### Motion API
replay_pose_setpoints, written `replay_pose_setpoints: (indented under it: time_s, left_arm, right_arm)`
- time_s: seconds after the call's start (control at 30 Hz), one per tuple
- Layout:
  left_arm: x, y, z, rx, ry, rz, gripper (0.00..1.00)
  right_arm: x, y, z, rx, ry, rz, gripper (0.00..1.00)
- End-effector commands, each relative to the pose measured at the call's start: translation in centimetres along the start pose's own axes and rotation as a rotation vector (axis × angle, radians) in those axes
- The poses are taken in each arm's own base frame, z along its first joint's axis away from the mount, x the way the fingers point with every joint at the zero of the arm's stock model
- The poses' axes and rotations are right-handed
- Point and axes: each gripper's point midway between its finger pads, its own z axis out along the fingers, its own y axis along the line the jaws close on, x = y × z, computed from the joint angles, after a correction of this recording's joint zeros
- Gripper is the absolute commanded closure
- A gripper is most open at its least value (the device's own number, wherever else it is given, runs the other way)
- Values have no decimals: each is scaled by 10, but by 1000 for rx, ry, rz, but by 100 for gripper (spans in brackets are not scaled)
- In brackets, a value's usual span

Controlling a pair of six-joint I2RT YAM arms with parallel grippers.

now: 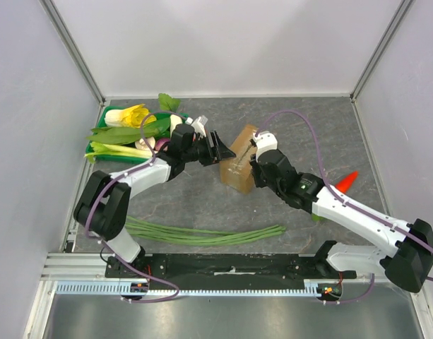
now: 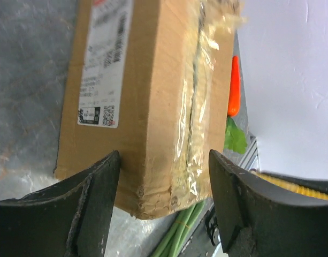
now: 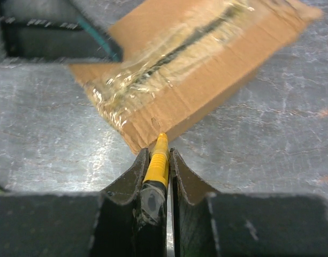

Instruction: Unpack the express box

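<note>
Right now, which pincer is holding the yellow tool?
The right pincer: it is shut on the yellow tool, its tip at the cardboard box. The left pincer holds the box's end.

Bright, even light, seemingly from overhead; faint shadows on the surface; tape on the express box glares in wrist views; near fingers and box edges out of focus.

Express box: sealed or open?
Shut. The express box has its flaps flat, clear tape over the seam in both wrist views. The right hand holds a yellow tool at its edge.
</note>
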Motion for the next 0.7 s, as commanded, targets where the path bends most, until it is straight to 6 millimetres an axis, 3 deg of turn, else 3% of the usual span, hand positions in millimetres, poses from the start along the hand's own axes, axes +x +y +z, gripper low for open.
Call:
replay_pose_setpoints:
  time_s: [0.0,0.3,0.47,0.67]
  left_arm:
    - [-19,-36,4,185,4,108,28]
    - [-42,-10,-23,24,-65,156,28]
    - [-36,0,-39,-35,-58,188,28]
    - [-29,8,-41,-60,-46,159,32]
  right_arm:
    - [-12,43,-4,-173,-51,53,100]
    - [-17,29,-20,-141,-60,1,100]
    - [-16,30,-34,-182,-41,-42,100]
    - [-28,41,-44,-249,-55,-62,100]
